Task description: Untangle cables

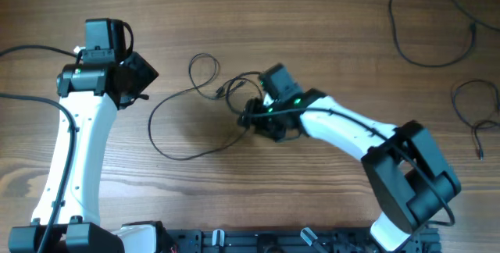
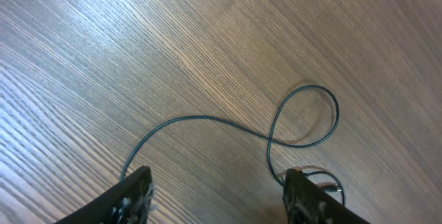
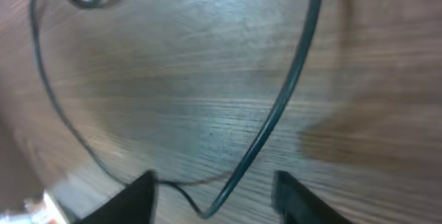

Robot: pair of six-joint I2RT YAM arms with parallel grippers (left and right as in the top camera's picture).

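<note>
Three cables on the wooden surface (image 1: 328,19); two lie well apart at the far right, a large open loop (image 1: 393,20) and a smaller loop (image 1: 455,101) below it, neither touching the other nor the third; these two look already separated.

The third cable (image 2: 207,117) lies mid-surface, between the arms; it makes one wide sweep toward the left arm and one small loop (image 2: 336,110) where it crosses itself; a knotted-looking patch sits by the right arm, details too small to read.

Right hand (image 3: 215,189) is low over that patch; fingers spread, with a strand of the third cable running up between them; not pinched, nothing held; its view is blurred.

Left hand (image 2: 217,179) hovers above the wide sweep; fingers spread and empty; the strand passes just under its left finger (image 2: 138,189).

Judgement: the step in hand is the last cable, reaching for a grip at the crossing; task looks roughly two-thirds along.

Next move calls for pressing the right fingers onto the one strand between them, then drawing it away from the small loop; the left hand would need to pin the sweep so the whole cable does not drag; the wire is thin and could slip from the pinch.
</note>
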